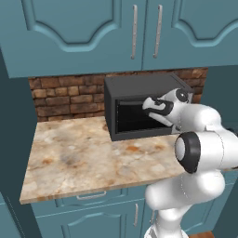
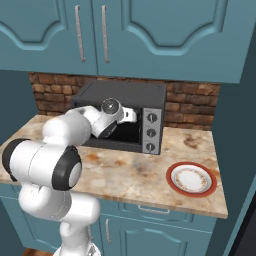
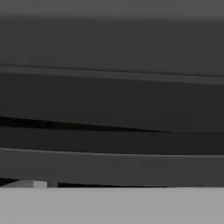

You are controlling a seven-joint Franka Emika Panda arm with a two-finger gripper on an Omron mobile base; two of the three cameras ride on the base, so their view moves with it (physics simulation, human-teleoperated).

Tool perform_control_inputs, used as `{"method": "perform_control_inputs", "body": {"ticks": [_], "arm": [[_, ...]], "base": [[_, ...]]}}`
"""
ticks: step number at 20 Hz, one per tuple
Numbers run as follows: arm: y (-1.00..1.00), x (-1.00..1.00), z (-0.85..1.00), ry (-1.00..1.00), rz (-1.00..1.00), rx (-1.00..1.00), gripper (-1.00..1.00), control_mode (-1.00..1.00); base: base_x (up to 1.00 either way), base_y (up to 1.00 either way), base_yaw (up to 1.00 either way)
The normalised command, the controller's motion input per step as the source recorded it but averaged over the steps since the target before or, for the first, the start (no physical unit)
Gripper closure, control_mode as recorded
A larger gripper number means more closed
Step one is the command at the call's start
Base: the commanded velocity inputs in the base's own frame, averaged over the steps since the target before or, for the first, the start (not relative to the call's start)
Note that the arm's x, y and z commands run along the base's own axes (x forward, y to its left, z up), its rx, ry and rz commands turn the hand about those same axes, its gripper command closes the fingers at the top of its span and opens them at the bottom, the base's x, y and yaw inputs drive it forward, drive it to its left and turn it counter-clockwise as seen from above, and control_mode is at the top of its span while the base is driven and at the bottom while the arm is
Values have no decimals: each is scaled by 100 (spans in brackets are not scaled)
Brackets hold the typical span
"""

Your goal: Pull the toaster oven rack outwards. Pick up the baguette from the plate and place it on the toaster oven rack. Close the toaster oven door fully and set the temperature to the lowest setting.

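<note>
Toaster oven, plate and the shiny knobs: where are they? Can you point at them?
toaster oven (image 2: 125, 89): right base view, on its black top.
plate (image 2: 172, 186): right base view, on its orange-red rim.
knobs (image 2: 151, 132): right base view, on the middle knob of the silver panel.

Teal wall cabinets (image 1: 93, 32) with silver handles hang above a red brick backsplash (image 1: 65, 100). Below, a marbled tan surface (image 1: 88, 155) tops teal drawers (image 2: 150, 225).

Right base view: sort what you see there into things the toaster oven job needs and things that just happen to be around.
For the job:
toaster oven
its control panel knobs
plate, with no baguette visible on it
robot hand, reaching into the oven front

Just around:
upper cabinets
brick backsplash
marble counter
lower drawers
</note>
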Motion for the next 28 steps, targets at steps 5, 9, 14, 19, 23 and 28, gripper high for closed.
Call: {"method": "perform_control_inputs", "body": {"ticks": [5,9,14,19,23,28], "arm": [[3,12,0,-10,-4,-6,-100,-100],[0,36,0,-17,-6,-5,-100,-100],[0,48,1,-15,-5,-3,-100,-100],[1,24,14,-11,-1,-1,-100,-100],[1,9,19,-7,0,0,-100,-100],[0,-3,28,-3,0,0,-100,-100]], "base": [[0,0,0],[0,0,0],[0,0,0],[0,0,0],[0,0,0],[0,0,0]]}}
